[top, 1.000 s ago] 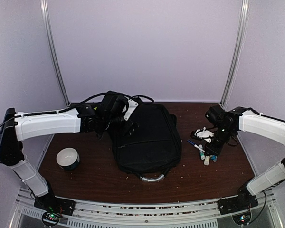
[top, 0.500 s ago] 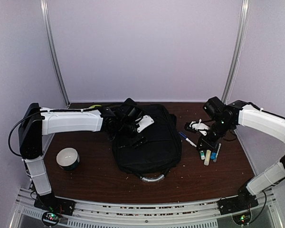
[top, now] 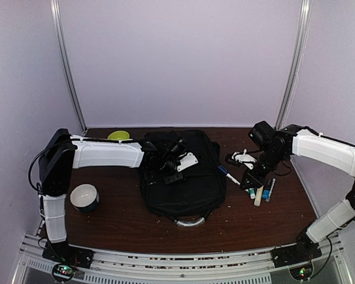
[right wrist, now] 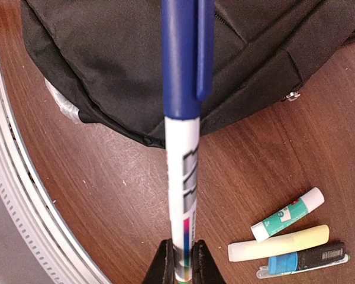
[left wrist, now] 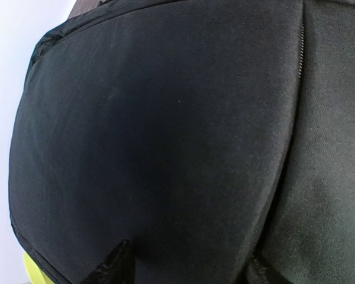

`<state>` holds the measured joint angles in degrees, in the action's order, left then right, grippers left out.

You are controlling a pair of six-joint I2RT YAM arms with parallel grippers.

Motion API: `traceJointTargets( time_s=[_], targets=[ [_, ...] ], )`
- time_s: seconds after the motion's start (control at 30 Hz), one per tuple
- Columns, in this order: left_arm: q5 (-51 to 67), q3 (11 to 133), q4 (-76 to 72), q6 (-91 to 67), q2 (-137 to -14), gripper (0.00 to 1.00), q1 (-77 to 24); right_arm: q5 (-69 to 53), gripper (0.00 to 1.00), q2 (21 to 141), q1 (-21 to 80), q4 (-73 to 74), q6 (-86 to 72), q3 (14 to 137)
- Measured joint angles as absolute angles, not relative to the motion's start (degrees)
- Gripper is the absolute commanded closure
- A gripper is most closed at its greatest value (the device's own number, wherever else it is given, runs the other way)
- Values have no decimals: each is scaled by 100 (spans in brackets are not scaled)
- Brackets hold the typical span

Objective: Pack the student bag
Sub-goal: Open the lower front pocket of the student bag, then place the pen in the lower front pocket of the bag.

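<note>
- The large black fabric student bag (top: 183,183) is laid flat in the middle of the brown wood-grain desk (top: 118,219). Its long axis runs from far to near, and the grey curved handle (top: 189,222) is turned toward the arm bases.
- The right gripper (right wrist: 180,263) is pressed together on the tail of a white pen with a blue cap (right wrist: 180,118). The pen's long axis points away from the fingers, toward the bag's side edge.
- From above, the bag is seen to lie just to the left of the right gripper (top: 247,179), with the pen's capped end (top: 225,171) close beside the bag's right edge. No gap in the bag can be made out from here.
- The left gripper (top: 174,168) is placed directly over the bag's upper part, so this arm is the nearer one. In its wrist view the fingertips (left wrist: 115,263) are spread, with the edge of a zipped opening in the finely woven black cloth running down between them. Whether cloth is being caught cannot be told.
- A zip line and a small metal puller (right wrist: 293,96) are seen along the bag's side seam. The next move is judged to depend on the zipped opening at the left gripper.
- A teal-and-white glue stick (right wrist: 288,214), a pale yellow stick (right wrist: 278,242) and a blue-and-black marker (right wrist: 302,258) are left on the desk, near the bag's right side.
</note>
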<state>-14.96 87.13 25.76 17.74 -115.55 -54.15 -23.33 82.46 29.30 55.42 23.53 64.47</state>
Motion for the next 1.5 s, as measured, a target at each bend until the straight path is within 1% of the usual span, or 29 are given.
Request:
traceJointTargets(
  time_s=[0.07, 0.13, 0.23, 0.37, 0.67, 1.17, 1.37, 1.5],
  targets=[
    [-1608, 8724, 2536, 1848, -11587, 67, -5446, -2383, 99, 8300, 2930, 5544, 2346, 6447],
    [-1691, 8733, 2521, 1839, -11590, 78, -5474, -2443, 99, 8350, 2930, 5548, 2327, 6451],
    [-1809, 8722, 2357, 1824, -11570, 89, -5498, -2609, 99, 8514, 2943, 5605, 2248, 6556],
    [-1922, 8453, 1931, 1653, -11327, 99, -5481, -3044, 99, 8967, 2969, 5655, 2112, 6908],
    [-2012, 8101, 1378, 1048, -11026, 100, -5470, -4163, 99, 10108, 3240, 6010, 1850, 7859],
    [-2067, 7959, 1205, 725, -11026, 100, -5594, -5721, 100, 11732, 3310, 6335, 1061, 8700],
    [-2191, 7937, 1194, 690, -11026, 100, -5675, -6143, 100, 11924, 3310, 6023, 399, 8781],
    [-2241, 7937, 1210, 659, -11026, 100, -5690, -6283, 100, 11924, 3284, 5347, -403, 8759]
  ],
)
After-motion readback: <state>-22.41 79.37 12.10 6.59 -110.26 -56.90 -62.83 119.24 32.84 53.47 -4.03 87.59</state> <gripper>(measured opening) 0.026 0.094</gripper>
